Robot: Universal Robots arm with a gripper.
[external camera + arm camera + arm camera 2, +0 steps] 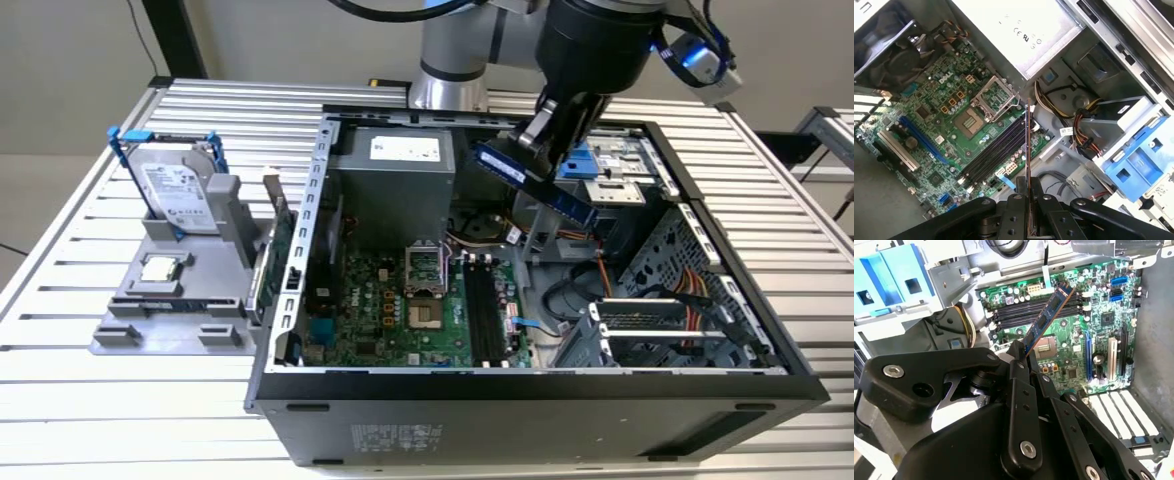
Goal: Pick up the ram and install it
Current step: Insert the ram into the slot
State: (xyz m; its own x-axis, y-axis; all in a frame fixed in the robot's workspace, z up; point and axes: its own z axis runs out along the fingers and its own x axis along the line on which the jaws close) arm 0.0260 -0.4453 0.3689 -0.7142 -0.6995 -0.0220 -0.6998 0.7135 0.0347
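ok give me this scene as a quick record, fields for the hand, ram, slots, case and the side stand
hand: shut on ram, above the open case
ram: held near its middle, tilted, in the air
memory slots: black, look empty
case: lying on its side, open on top
side stand: hard drive upright, square chip flat

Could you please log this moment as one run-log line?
hand shut on ram | ram tilted over motherboard, unseated | memory slots empty
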